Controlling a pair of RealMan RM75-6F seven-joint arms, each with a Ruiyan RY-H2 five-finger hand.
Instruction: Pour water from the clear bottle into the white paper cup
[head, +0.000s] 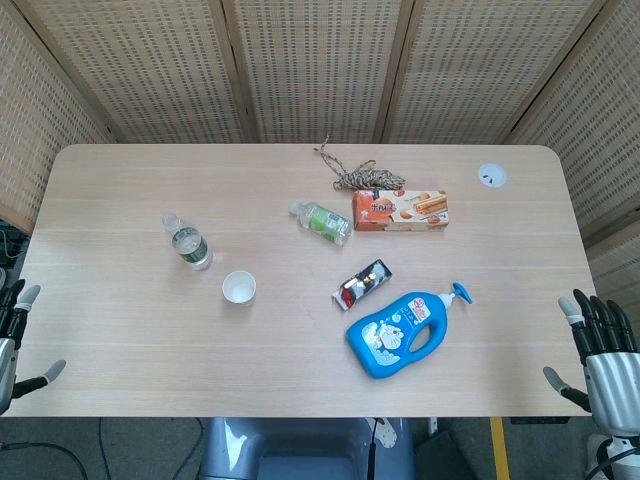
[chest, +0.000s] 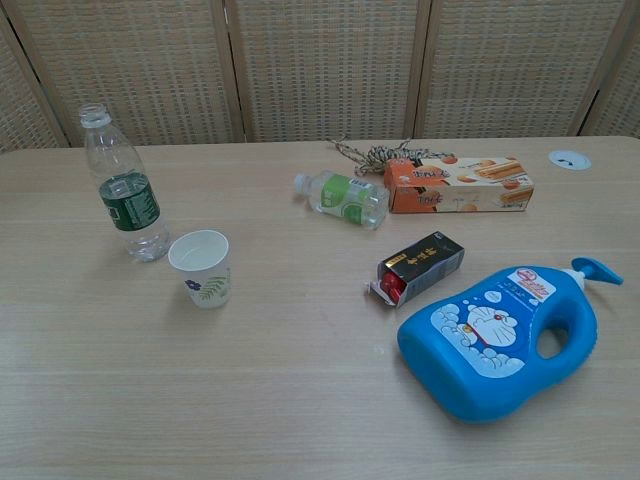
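Note:
A clear bottle (head: 187, 243) (chest: 124, 186) with a dark green label stands upright and uncapped on the left part of the table. The white paper cup (head: 239, 288) (chest: 201, 268) stands upright just to its right and nearer to me, a short gap apart. My left hand (head: 14, 335) hangs off the table's left edge with fingers apart, holding nothing. Off the right edge my right hand (head: 603, 347) is also spread and empty. Neither hand shows in the chest view.
A small green-labelled bottle (head: 322, 222) lies on its side mid-table beside an orange snack box (head: 400, 210) and a twine bundle (head: 362, 176). A small dark box (head: 362, 285) and a blue pump bottle (head: 405, 332) lie to the right.

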